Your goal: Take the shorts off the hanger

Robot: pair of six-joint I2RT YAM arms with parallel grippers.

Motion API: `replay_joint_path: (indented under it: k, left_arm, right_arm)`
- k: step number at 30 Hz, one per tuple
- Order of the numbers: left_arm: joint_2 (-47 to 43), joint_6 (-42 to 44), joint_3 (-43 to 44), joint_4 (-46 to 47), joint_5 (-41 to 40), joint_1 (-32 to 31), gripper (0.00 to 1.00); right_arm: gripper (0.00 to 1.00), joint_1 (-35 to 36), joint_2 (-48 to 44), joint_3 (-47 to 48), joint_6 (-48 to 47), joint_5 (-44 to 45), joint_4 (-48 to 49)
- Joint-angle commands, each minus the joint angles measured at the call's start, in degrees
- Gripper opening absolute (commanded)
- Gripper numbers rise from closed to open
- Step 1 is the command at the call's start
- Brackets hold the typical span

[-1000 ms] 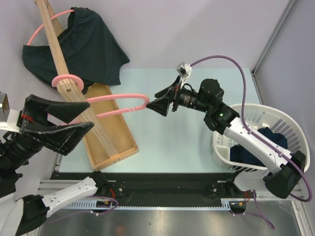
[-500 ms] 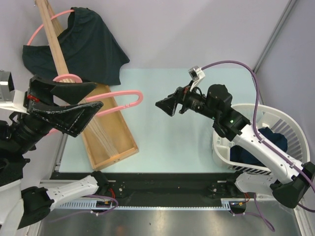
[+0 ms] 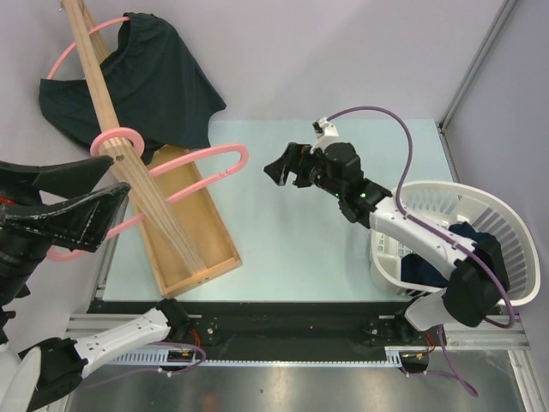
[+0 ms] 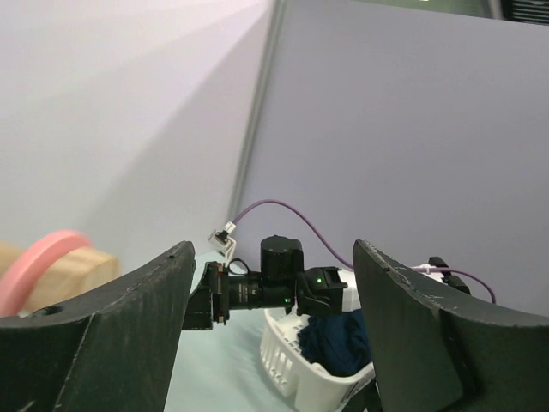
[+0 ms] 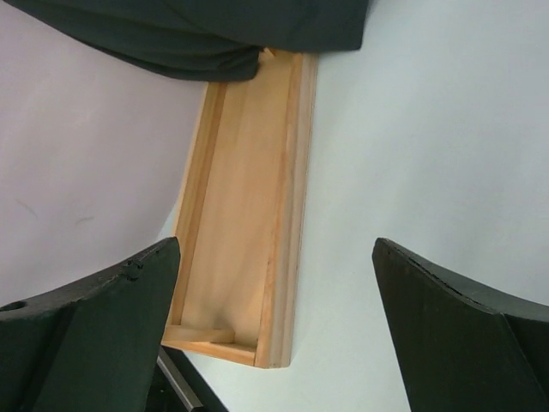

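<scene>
Shorts come in two here, and only one pair matters for what is left. The navy shorts [image 3: 467, 245] already lie inside the white basket [image 3: 515, 225] at the right edge of the desk [image 3: 326, 249]. The dark green shorts [image 3: 146, 86] hang draped over the upper pink hanger [image 3: 64, 56] on the wooden pole [image 3: 103, 94], up at the far left. The lower pink hanger [image 3: 214, 154] is bare.

My right gripper [image 3: 281, 165] hangs over the middle of the desk with its fingers spread and nothing between them. It is well apart from the cloth, and its wrist view shows the wooden tray [image 5: 249, 215] below with the dark hem at the top edge. My left gripper [image 3: 127, 182] is also wide open and empty, close beside the pole.

I judge the step in hand to be drawing the arms back from the bare lower hanger. To take off the green pair well, I should bring the right gripper in low to the free lower edge of the cloth nearest the tray and pinch a full fold, not a single thin layer. Then I should draw the cloth off along the hanger towards its open end rather than tug straight down. I cannot tell from here how firmly the pole sits, so a hard pull could rock it. The left gripper could steady it.
</scene>
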Motion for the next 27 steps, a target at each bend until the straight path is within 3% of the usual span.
replay_joint_path:
  k: [1,8,17,27]
  left_arm:
    - [-2.80,2.60,-1.15,-4.70,-8.94,-0.02,0.79]
    - [-7.55,1.47,-4.84,-5.59,-12.90,-0.02,0.77]
    - [-9.84,1.20,-6.42,-9.98,-17.12,-0.02,0.74]
    - [-11.34,5.58,-9.76,-11.75,-28.19,-0.02,0.71]
  right_arm:
    - [1.00,1.58,4.91,-0.13,-0.37,2.49,5.50]
    - [0.94,6.06,15.46,-0.05,4.10,-1.98,12.08]
    - [0.64,11.69,27.32,-0.05,13.78,-8.31,25.27]
    - [0.64,13.54,29.62,-0.05,12.99,-7.97,22.91]
